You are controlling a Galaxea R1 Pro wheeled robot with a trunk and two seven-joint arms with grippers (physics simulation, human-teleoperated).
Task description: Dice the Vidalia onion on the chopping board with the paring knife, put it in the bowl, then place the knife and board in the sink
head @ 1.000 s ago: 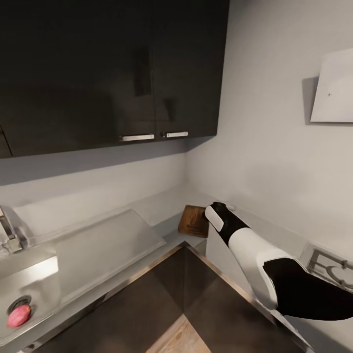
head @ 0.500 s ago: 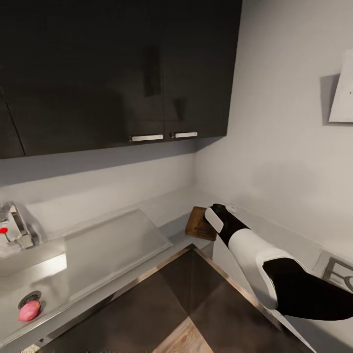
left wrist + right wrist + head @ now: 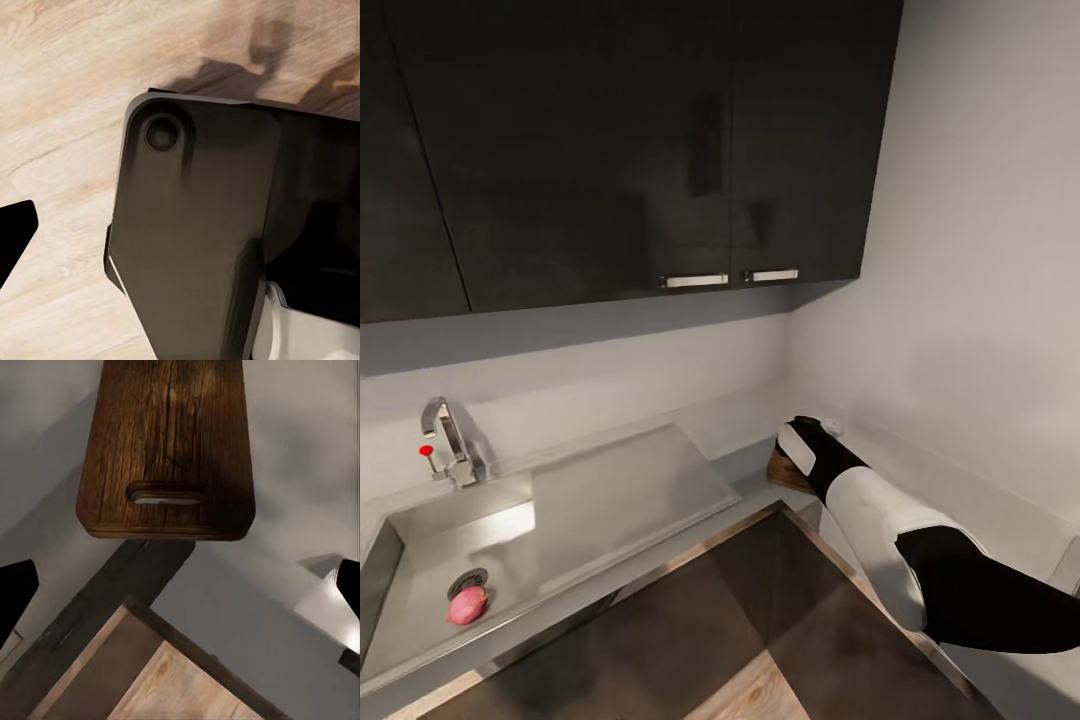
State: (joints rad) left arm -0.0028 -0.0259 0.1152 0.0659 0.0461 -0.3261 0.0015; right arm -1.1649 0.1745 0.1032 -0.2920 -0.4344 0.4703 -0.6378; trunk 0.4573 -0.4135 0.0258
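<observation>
You have one onion (image 3: 467, 605), pink, lying in the sink (image 3: 420, 545) basin right beside the round drain (image 3: 467, 581). One chopping board (image 3: 169, 450) rests on the grey counter (image 3: 745, 425) in the corner, partly hidden behind your right arm (image 3: 880, 520). Your right tool (image 3: 180, 585) sits with its fingertips (image 3: 15, 596) wide apart, holding nothing, facing the board's handle slot. I cannot tell the left tool's state.

The sink (image 3: 440, 560) sits at the left end of the countertop (image 3: 745, 425), with the onion (image 3: 467, 604) in it beside the drain. The chopping board (image 3: 788, 470) lies in the corner to the right, partly behind the right arm (image 3: 880, 520).
</observation>
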